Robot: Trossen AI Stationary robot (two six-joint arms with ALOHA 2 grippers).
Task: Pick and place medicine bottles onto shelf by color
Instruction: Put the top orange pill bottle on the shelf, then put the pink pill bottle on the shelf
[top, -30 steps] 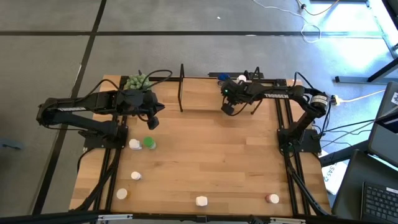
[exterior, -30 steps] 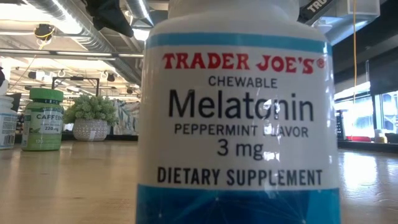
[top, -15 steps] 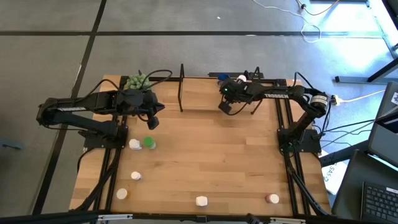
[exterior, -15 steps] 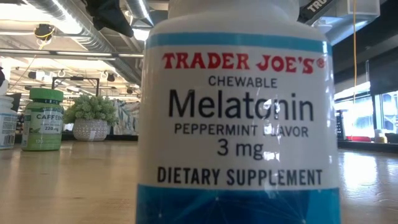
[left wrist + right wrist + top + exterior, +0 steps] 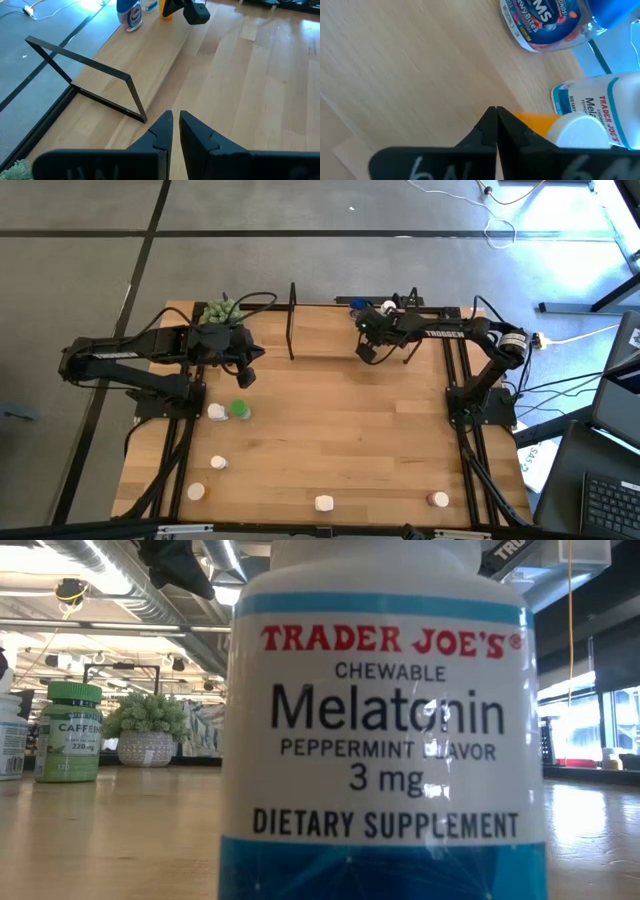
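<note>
Near edge of bench: a white-capped white bottle (image 5: 324, 503) stands at the middle of the front edge; in the low view the same Trader Joe's melatonin label (image 5: 385, 730) fills most of the picture. A pink-red bottle (image 5: 438, 500) stands toward the right front corner.
Left front: two more white-capped bottles (image 5: 218, 464) and (image 5: 196, 492) stand well apart from each other near the left arm's rail.
Left middle: a green bottle (image 5: 240, 409) stands just beside a white one (image 5: 216, 412); the low view shows the green bottle (image 5: 69, 732) upright on the bench (image 5: 340, 430).
Left pincer: the left pincer (image 5: 244, 377) hovers over the bench above the green and white pair; its fingers (image 5: 165, 131) stand nearly together with a thin gap, holding nothing.
Plant: a green spiky plant ball (image 5: 220, 310) sits at the far left corner.
Shelf: the shelf (image 5: 325, 332) lies along the far edge, a black upright frame (image 5: 292, 320) at its left end.
Right pincer: the right pincer (image 5: 366, 352) is at the shelf's right end, fingers pressed together and empty, its tips (image 5: 495, 125) right next to an orange bottle (image 5: 555, 129).
Bottles on shelf: beside the orange one stand a white melatonin bottle (image 5: 600, 102) and a blue-capped bottle (image 5: 547, 22), grouped at the far right end.
</note>
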